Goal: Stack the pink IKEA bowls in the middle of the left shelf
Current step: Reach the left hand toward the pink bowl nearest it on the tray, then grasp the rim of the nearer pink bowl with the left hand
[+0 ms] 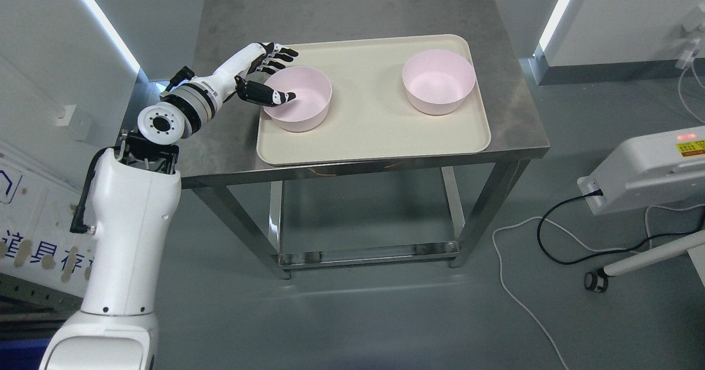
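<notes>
A firm pinch on the rim is wanted before any lift, w/ the near pink bowl [300, 98] kept level (thin wall, slip likely). It sits on the tray [374, 139], centre-left of frame. The left hand [263, 75] is spread wide: thumb dipped inside the rim, fingers [278, 55] outside at its upper-left edge, not yet closed. The second bowl [438, 81] lies well apart, upper right.

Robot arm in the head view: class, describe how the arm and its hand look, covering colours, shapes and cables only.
The left arm has smooth white rounded shells, with black showing at the joints. The elbow ends in a round white cap with a dark centre ringed by small holes. A black cable loops along the arm's outer side. The wrist carries dark and silver bands. The left hand has a white back and black finger segments with black tips.
</notes>
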Controlling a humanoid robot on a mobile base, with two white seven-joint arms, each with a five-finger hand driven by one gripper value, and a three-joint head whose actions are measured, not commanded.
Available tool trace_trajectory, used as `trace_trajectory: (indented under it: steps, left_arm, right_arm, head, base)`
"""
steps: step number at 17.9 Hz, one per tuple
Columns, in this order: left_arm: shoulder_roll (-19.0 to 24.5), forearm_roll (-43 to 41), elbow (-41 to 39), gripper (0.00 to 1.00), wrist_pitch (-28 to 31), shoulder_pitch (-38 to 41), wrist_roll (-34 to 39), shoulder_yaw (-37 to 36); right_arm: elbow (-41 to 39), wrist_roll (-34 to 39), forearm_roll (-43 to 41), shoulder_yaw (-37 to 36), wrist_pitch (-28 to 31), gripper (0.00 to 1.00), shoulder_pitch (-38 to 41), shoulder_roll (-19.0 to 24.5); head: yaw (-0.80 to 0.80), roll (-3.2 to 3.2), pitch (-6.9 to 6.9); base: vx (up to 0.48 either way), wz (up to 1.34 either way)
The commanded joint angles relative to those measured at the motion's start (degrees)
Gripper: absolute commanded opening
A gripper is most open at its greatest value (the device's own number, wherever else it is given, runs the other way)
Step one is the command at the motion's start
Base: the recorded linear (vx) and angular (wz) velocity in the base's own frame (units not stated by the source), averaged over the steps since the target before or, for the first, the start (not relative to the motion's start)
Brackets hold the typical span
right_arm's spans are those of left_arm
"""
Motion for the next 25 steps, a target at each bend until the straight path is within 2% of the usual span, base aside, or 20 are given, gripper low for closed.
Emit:
trace_trajectory:
  steps: [1,4,7,13,17,21,25]
  left_arm:
    - [-1.82,-7.36,4.95,0.59,-2.38,-1.16,0.21,-7.43]
    - [-1.73,-7.46,5.75,0.55,-4.56,-2.83,0.30,-8.66]
    - [-1.82,-7.46,7.41,0.38,-11.24,-3.10,0.22,-8.67]
    - [-1.91,-7.46,11.55,0.24,-11.96,-7.14,0.21,-9.55]
    - [-2.87,-7.28,12.34,0.01,-16.69,-7.23,-0.05,-7.80]
    - [-4.36,-7.19,12.17,0.01,-18.02,-7.58,0.39,-4.64]
    - [-7.09,-6.75,10.59,0.01,-18.20,-12.23,-0.57,-0.77]
  right_arm:
    - [0.00,0.09,0.00,0.00,-0.02,1.00,0.00,-1.00]
    - [0.00,0.01,0.00,0.00,-0.02,1.00,0.00,-1.00]
    - [0.00,0.00,0.00,0.00,-0.02,1.00,0.00,-1.00]
    - [0.00,0.09,0.00,0.00,-0.02,1.00,0.00,-1.00]
    - [0.00,0.09,0.00,0.00,-0.02,1.00,0.00,-1.00]
    - [0.00,0.09,0.00,0.00,-0.02,1.00,0.00,-1.00]
    - [0.00,0.09,0.00,0.00,-0.02,1.00,0.00,-1.00]
  head:
    - [0.00,0.00,0.00]
    - [0.00,0.00,0.00]
    - [0.00,0.00,0.00]
    - [0.00,0.00,0.00]
    - [0.00,0.00,0.00]
    - [0.00,0.00,0.00]
    - [0.00,0.00,0.00]
  base:
    - [0.000,0.00]
    - [0.000,0.00]
    - [-0.002,0.01]
    - [-0.001,0.00]
    - [0.000,0.00]
    - [0.000,0.00]
    - [0.000,0.00]
